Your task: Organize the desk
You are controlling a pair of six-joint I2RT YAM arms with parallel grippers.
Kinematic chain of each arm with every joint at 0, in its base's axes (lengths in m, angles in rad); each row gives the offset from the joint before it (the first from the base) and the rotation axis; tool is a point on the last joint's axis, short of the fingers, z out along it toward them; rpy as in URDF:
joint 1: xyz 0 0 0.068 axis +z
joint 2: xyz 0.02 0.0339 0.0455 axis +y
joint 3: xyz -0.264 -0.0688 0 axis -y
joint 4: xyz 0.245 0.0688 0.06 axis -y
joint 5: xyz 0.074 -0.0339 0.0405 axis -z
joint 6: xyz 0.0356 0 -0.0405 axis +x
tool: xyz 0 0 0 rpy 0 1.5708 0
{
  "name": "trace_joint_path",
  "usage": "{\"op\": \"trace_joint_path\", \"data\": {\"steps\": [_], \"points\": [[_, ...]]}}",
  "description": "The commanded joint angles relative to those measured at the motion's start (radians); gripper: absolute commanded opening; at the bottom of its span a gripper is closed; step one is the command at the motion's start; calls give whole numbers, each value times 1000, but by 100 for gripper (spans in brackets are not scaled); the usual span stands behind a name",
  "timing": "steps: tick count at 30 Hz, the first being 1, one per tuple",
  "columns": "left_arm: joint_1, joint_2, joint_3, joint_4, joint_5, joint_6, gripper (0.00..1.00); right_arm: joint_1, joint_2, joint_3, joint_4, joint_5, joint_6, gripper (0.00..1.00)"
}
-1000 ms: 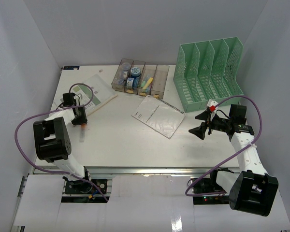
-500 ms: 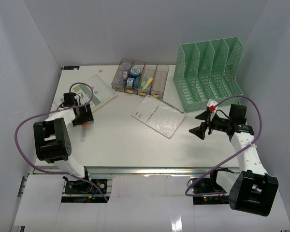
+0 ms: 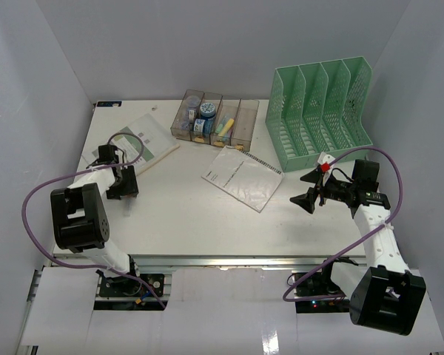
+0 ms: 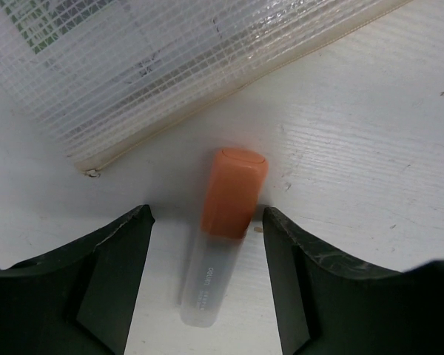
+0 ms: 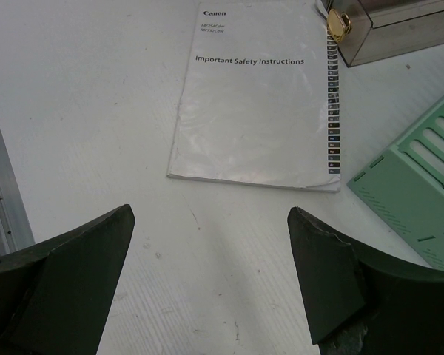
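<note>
right gripper (image 5: pixel 209 222) wide, empty, above desk (image 5: pixel 96 111) near booklet (image 5: pixel 255 96) | left gripper (image 3: pixel 123 186) is closing, jaws astride orange-capped marker (image 4: pixel 220 233) lying loose on desk by mesh pouch (image 4: pixel 170 66) | marker not yet sorted into far bins (image 3: pixel 214 118)

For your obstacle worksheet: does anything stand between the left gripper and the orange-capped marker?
Nothing visible does. The marker lies on the desk between the fingers of the open left gripper; the mesh pouch lies beyond its cap.
</note>
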Motion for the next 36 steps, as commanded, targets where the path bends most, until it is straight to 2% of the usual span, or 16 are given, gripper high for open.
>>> {"op": "trace_joint_path", "data": {"steps": [1, 6, 11, 15, 19, 20, 24, 28, 30, 36], "points": [[0, 13, -45, -114, -66, 16, 67, -5, -15, 31, 0, -10, -22, 91], [-13, 24, -41, -114, -65, 14, 52, -3, -19, 31, 0, -15, -20, 90], [-32, 38, -5, -114, -23, -5, 20, -5, -16, 29, 1, -11, -21, 91], [-68, 5, 55, -104, 89, -39, 10, -6, -10, 28, 1, 0, -25, 90], [-108, -125, 85, 29, 392, -186, 5, -5, -12, 23, 1, -4, -23, 90], [-121, -128, 79, 65, 434, -191, 5, -5, -12, 23, 1, -4, -23, 90], [-250, -211, 67, 281, 550, -412, 5, -5, -8, 20, 3, 0, -23, 90], [-377, -112, 190, 441, 584, -502, 5, -5, 4, 18, 11, 12, -22, 90], [-419, -13, 258, 490, 597, -531, 5, -6, 4, 12, 17, 16, -20, 90], [-506, 282, 632, 572, 612, -564, 6, -10, 12, 6, 39, 17, -5, 90]]}}
